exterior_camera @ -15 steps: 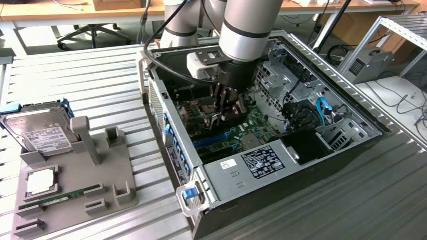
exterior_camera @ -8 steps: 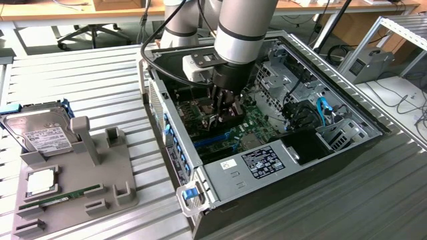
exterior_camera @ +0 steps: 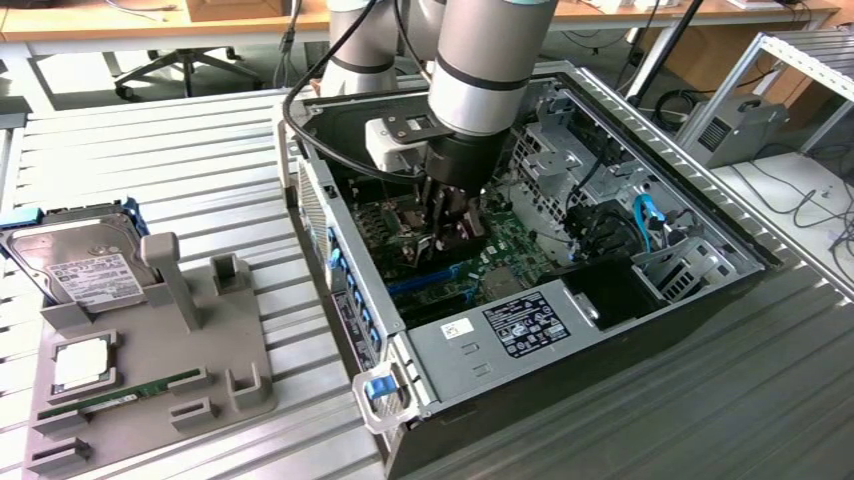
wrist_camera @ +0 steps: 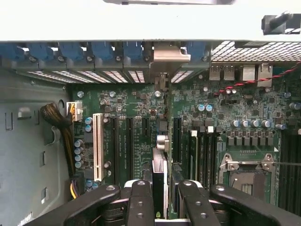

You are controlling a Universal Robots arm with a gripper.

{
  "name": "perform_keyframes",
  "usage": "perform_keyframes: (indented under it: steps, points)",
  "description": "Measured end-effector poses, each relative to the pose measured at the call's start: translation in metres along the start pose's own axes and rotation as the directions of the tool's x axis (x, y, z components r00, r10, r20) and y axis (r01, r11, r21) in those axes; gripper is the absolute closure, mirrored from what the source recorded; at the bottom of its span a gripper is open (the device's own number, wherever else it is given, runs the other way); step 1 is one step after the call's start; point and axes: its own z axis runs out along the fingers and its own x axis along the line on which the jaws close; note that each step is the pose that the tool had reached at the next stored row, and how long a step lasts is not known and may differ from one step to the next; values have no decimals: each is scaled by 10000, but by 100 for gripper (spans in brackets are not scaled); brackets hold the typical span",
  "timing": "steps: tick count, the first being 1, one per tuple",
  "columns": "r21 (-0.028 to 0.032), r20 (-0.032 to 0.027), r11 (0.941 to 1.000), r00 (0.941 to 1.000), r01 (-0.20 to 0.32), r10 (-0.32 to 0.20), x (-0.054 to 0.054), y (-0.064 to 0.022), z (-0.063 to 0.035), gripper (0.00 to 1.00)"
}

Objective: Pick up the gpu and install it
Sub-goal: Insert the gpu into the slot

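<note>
The gpu (wrist_camera: 160, 176), a thin flat card seen edge-on with a silver metal bracket (wrist_camera: 170, 52) at its far end, stands upright between the black fingers (wrist_camera: 141, 202) of the gripper (wrist_camera: 162, 200) in the lower middle of the wrist view. The pincer is clenched on the card, one finger pair on each face. In the exterior view you see the gripper (exterior_camera: 451, 232) low inside the open black computer case (exterior_camera: 694, 300), in the centre of the frame, just above the green motherboard (wrist_camera: 131, 106).

I judge that the install step is in hand: the picking is done, and the card hangs over the row of long black expansion slots (wrist_camera: 129, 141), with its bracket already near the blue-clipped rear openings (wrist_camera: 108, 51) at the top of the wrist frame. I cannot tell whether the card edge is touching a slot or is only above it.

The move from here calls for a straight, even press, with the card kept upright and its edge in line with one slot.

At the lower left of the exterior view, the grey holder tray (exterior_camera: 134, 400) carries the silver hard drive (exterior_camera: 80, 265) and the narrow green RAM stick (exterior_camera: 120, 397).
</note>
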Motion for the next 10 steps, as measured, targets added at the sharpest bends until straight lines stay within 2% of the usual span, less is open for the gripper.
perform_keyframes:
  steps: [2,10]
  points:
    - [0,0,10000,10000,0,0,0,-1,54,74]
    - [0,3,10000,10000,0,0,-1,-3,148,74]
